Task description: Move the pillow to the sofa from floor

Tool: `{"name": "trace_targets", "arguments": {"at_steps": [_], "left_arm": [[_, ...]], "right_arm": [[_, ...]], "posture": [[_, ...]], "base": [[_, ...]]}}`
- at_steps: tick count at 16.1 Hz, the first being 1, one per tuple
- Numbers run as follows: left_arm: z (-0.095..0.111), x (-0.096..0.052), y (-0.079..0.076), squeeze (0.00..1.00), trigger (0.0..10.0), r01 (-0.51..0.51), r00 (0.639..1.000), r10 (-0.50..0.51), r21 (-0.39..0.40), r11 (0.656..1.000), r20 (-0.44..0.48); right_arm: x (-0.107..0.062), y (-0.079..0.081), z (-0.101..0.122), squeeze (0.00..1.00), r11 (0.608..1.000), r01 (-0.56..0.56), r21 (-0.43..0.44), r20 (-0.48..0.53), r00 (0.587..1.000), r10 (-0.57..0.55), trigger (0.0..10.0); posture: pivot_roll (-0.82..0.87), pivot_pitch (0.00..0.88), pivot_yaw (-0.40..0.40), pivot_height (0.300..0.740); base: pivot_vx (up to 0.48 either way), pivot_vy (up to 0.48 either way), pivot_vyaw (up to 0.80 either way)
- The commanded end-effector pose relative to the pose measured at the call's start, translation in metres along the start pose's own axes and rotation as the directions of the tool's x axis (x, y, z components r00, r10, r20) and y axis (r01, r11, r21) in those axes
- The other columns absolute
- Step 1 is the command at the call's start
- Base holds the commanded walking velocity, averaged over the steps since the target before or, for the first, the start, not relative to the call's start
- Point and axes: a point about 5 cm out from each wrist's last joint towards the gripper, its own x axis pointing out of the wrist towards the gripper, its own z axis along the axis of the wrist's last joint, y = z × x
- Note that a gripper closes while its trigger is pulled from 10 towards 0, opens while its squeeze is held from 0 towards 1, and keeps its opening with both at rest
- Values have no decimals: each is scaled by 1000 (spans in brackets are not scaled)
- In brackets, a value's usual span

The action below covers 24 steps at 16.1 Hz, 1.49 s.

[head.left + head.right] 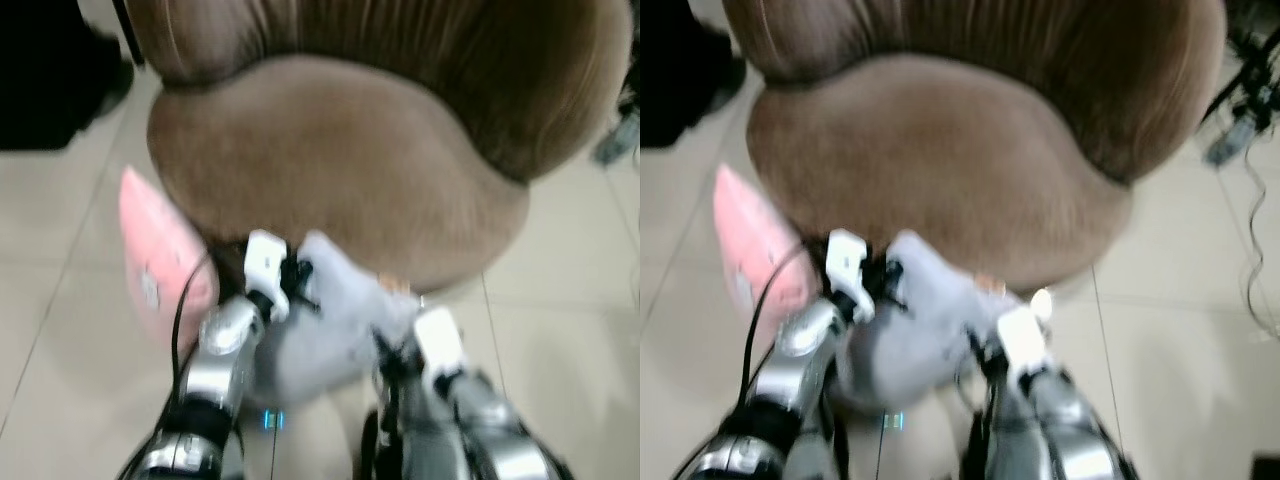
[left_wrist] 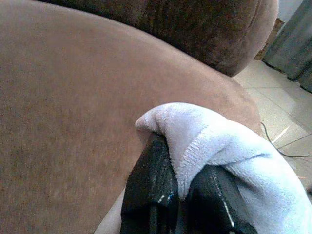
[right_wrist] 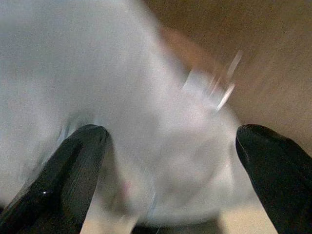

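Left tool [image 2: 178, 195] clamped on white pillow [image 1: 340, 300] corner; right tool [image 3: 170, 161] wide open against pillow.

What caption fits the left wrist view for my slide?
Left gripper pinches a corner of the fluffy white pillow at the front edge of the brown sofa seat.

Sofa [image 1: 340, 150] at 12 o'clock, seat facing robot. Pillow [image 1: 335, 310] at 6, against sofa's front edge. Second cushion [image 1: 160, 260] at 9, beside sofa, on floor [image 1: 570, 320].
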Motion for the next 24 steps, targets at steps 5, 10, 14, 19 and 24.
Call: {"name": "trace_targets", "arguments": {"at_steps": [5, 10, 14, 19, 24], "left_arm": [[32, 16, 17, 0, 0, -66, 995, 57, 115, 991, 87], [66, 32, 34, 0, 0, -141, 981, 116, 161, 977, 156], [82, 45, 19, 0, 0, -88, 975, 53, 156, 984, 214], [86, 52, 12, 0, 0, -79, 975, 41, 170, 982, 217], [91, 55, 15, 0, 0, -90, 976, 49, 189, 978, 214]], "right_arm": [[-10, -28, 63, 0, 1000, -6, -25, 151, 988, 10, 10000], [-18, -30, 63, 0, 1000, -23, -11, 106, 994, 24, 10000], [-25, -23, 53, 0, 999, -36, 18, 53, 998, 35, 10000], [-24, -22, 48, 0, 999, -33, 30, 24, 999, 32, 10000], [-17, -14, 49, 0, 998, -39, 57, 42, 998, 37, 10000]], "posture": [[-24, 200, -125, 646], [-35, 197, -121, 690], [-43, 198, -109, 734], [-43, 197, -100, 740], [-24, 186, -90, 740]], "base": [[0, 0, 0], [0, 0, 0], [0, 0, 0], [0, 0, 0], [0, 0, 0]]}}
